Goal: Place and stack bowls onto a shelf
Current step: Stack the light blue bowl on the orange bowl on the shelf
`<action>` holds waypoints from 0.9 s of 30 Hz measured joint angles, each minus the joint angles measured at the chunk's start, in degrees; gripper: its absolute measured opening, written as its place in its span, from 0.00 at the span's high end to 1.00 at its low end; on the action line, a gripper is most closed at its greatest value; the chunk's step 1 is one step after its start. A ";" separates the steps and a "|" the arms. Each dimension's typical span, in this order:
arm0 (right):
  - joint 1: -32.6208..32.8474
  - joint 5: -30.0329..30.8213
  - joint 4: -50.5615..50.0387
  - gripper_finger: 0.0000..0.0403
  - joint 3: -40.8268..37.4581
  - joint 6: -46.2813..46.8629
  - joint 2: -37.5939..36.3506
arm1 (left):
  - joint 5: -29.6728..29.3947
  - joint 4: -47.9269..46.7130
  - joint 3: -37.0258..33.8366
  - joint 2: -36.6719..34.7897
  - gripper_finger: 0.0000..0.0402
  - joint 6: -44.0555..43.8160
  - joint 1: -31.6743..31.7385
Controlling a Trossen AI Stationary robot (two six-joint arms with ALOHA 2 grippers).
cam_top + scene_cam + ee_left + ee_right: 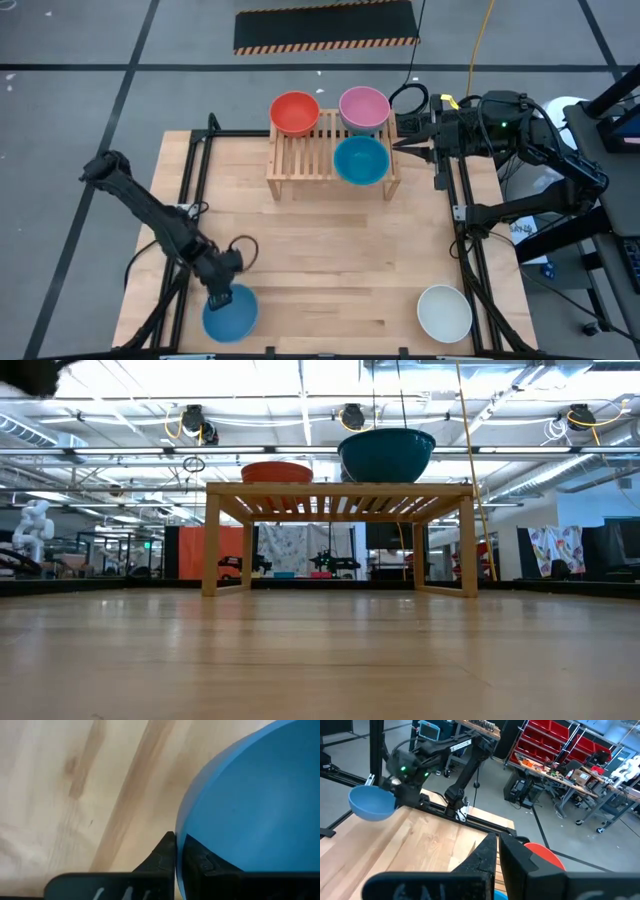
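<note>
My left gripper [219, 297] is shut on a light blue bowl [231, 313] at the table's near left corner; the right wrist view shows this bowl [369, 802] too. On the slatted wooden shelf [300, 165] at the table's far side rest a red bowl [294, 113], a pink bowl [363, 108] and a teal bowl [360, 160]. A white bowl [444, 313] sits on the table near the right front corner. My right gripper [497, 851] is shut on nothing, raised beside the shelf's right end [408, 140]. My left gripper pinches the light blue bowl's rim [178, 827], one finger [162, 856] outside the wall and the other [206, 862] inside. The fingers slant steeply down onto the rim's far side. In the right wrist view the bowl hangs mouth up, clear of the table.
Bare wooden tabletop [330, 260] lies between the shelf and the near edge. Black frame rails [195, 165] run along the table's left and right sides. In the low view the shelf [340, 495] stands on short legs, the red bowl [277, 471] and teal bowl [386, 453] on top.
</note>
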 joint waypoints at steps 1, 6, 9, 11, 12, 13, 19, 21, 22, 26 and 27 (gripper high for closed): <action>0.01 0.01 0.00 0.97 0.00 0.16 0.00 | -0.22 -1.83 1.40 -1.27 0.98 0.59 0.94; 0.01 0.01 -0.02 0.97 0.00 0.14 0.01 | -2.88 -15.29 11.29 -5.43 0.98 3.19 6.95; 0.01 0.01 -0.49 0.97 0.00 0.23 0.00 | -6.58 -23.93 19.26 -5.89 0.98 6.70 11.54; 0.01 0.01 -0.89 0.97 0.00 0.26 0.02 | -9.91 -28.53 24.95 -5.73 0.98 9.61 15.03; -0.01 0.01 -1.03 0.97 0.00 0.28 0.02 | -12.10 -30.28 27.52 -5.61 0.98 11.20 16.91; 0.01 0.01 -1.21 0.97 0.00 0.31 0.02 | -14.53 -31.41 30.24 -5.30 0.98 13.19 18.91; 0.01 0.01 -1.53 0.97 0.00 0.31 0.02 | -21.39 -34.32 40.96 -3.44 0.98 24.24 32.64; 0.01 0.01 -1.53 0.97 0.00 0.33 0.02 | -21.39 -34.37 43.08 -2.76 0.98 27.28 37.71; 0.01 0.01 -1.53 0.97 0.00 0.33 0.02 | -21.39 -34.22 44.11 -2.23 0.98 29.26 40.18; 0.01 0.01 -1.55 0.97 0.00 0.33 0.02 | -19.83 -33.72 48.59 0.75 0.98 41.18 50.11; 0.01 0.01 -1.53 0.97 0.00 0.33 0.02 | -18.96 -33.69 49.79 1.60 0.98 44.45 52.61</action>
